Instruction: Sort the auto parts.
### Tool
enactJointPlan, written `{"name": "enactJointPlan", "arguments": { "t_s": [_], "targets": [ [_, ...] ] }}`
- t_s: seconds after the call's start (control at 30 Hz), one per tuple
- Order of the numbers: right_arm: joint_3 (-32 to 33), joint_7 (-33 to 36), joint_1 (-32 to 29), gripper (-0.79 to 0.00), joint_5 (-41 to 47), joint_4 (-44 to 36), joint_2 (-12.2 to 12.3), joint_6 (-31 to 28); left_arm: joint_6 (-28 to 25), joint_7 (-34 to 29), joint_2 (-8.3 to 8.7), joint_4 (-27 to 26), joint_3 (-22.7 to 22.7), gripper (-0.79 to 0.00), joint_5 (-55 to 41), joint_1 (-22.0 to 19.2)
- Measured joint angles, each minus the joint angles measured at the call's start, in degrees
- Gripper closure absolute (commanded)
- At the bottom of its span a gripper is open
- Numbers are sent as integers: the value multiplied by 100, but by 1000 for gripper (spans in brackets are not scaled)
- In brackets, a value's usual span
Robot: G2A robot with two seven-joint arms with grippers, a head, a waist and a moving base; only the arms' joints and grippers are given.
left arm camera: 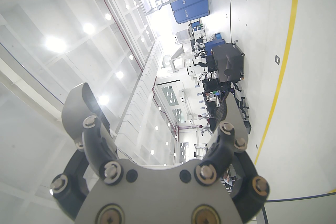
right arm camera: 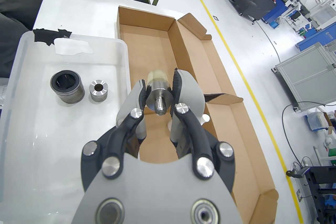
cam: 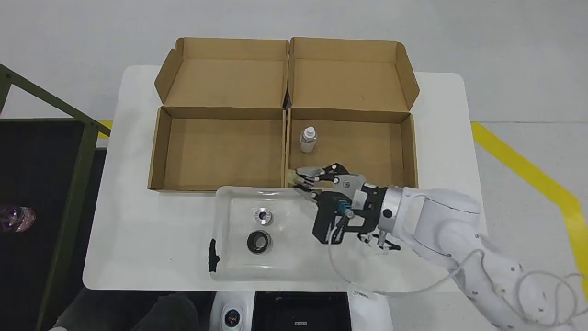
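The threaded stud, a steel cylinder with a pale cap at one end and a screw thread at the other, is pinched across its body by the right hand. The two fingers press on either side of it, and the thread points back toward the wrist. From above, the right hand holds the stud off the surface, over the near corner of the right-side box, close to where that box meets its neighbour and just beyond the middle of the clear bin's far edge.

A small white part stands upright inside the right-side box, near the wall it shares with the left-side box. Both cardboard boxes sit touching, lids folded back away from the robot.

In the clear bin, a ringed bearing with a dark rim stands just beside a smaller steel bushing, apart from each other, bores facing up. In the top view the steel bushing lies nearer the boxes and the ringed bearing nearer the robot. A scrap of black tape clings to the bin's rim.

Everything rests on a white tabletop.

The left hand is off to the side, tilted up toward the ceiling lights, its fingers spread wide with nothing between them.
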Motion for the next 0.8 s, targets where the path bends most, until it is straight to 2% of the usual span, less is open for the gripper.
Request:
{"name": "enactJointPlan", "arguments": {
  "t_s": [0.43, 0.8],
  "targets": [
    [513, 457, 28, 0, 807, 425, 11, -155, 0, 0, 0, 0, 0, -785, 0, 0],
    [324, 1112, 541, 0, 1083, 1032, -41, -675, 0, 0, 0, 0, 0, -785, 0, 0]
  ]
}}
